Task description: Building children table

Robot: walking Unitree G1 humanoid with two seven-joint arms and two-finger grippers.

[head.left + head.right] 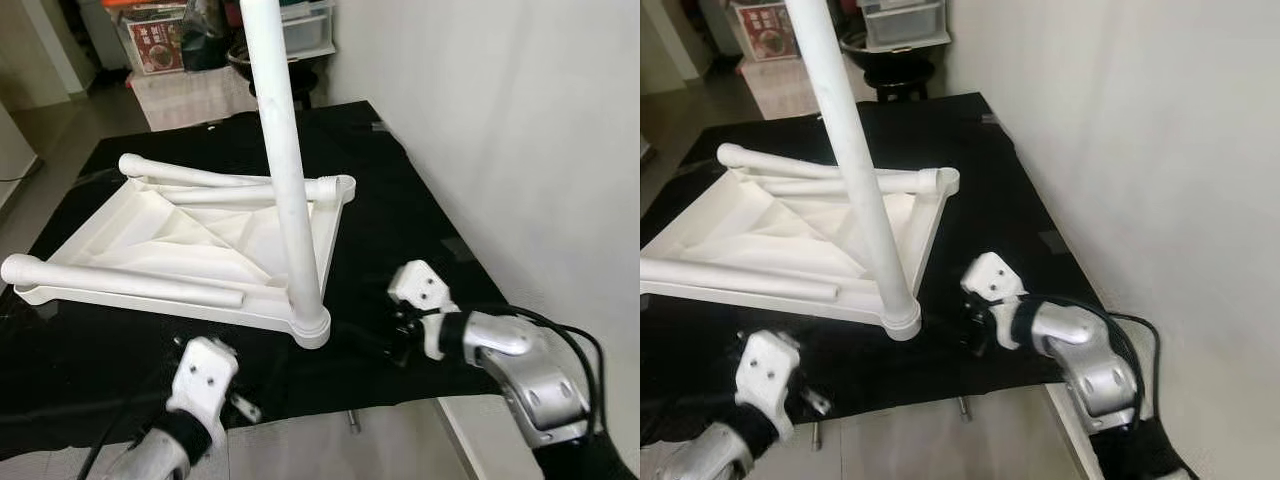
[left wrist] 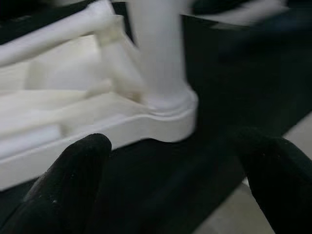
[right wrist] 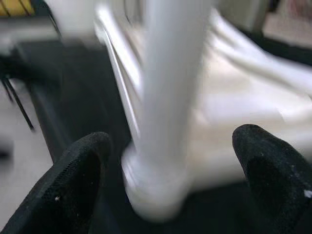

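You've got the white plastic children's tabletop (image 1: pixel 150 235) lying upside down on the black cloth-covered work surface (image 1: pixel 400 210), w/ one long white tube leg (image 1: pixel 285 160) standing upright in the near corner socket (image 1: pixel 311 324). Three more white tube legs (image 1: pixel 120 282) lie flat across the underside, one along the near edge, two along the far edge (image 1: pixel 200 177).

Your left gripper (image 2: pixel 170 195) sits low at the cloth's near edge, just short of that socket corner; fingers (image 2: pixel 73 180) spread apart, nothing between them, not touching the tabletop. Your right gripper (image 3: pixel 170 185) is above the cloth just right of the socket, aimed at the upright leg's base; fingers (image 3: pixel 78 175) wide apart w/ the leg framed between them, no contact visible. Wrist views are blurred.

A grey floor (image 1: pixel 330 440) shows below the cloth's near edge, white wall (image 1: pixel 520 120) to your right, storage boxes (image 1: pixel 165 35) at the far end.
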